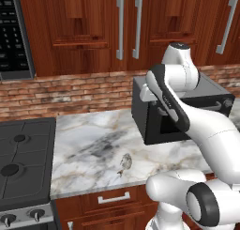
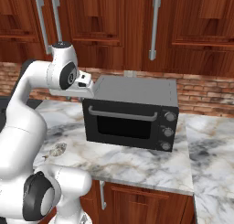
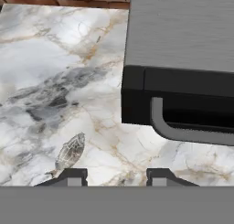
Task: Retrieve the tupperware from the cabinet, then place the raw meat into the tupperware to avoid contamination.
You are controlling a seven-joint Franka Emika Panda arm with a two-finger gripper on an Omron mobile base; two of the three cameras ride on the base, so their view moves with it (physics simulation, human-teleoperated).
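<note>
**Cabinet still shut: the fetch comes first**

Your gripper [image 3: 116,176] hangs over the counter [image 3: 55,54], pointing down, with its jaws standing apart and nothing between them. Just beside the left fingertip [image 3: 73,175] in the hand view lies the meat [image 3: 70,152], a small grey-brown lump on the marble near the front edge, in front of the toaster oven [image 2: 132,113] and to its left. You see it in the left base view too [image 1: 124,163], well apart from the stove [image 1: 23,163].

Behind the oven, the cabinet [image 1: 93,32] runs above the brick wall, and its doors look closed, the long silver handles [image 1: 120,27] upright. The tupperware cannot be seen, so you should take it to be inside, though which door hides it you cannot tell.

You are, by my reading, at the very start: nothing retrieved, the meat untouched. Leave the meat for now. The next move calls for lifting the hand well up and back, clear of the oven top, then turning the jaws to take a handle. Pull along the door's arc, and mind the oven below as it swings.
</note>
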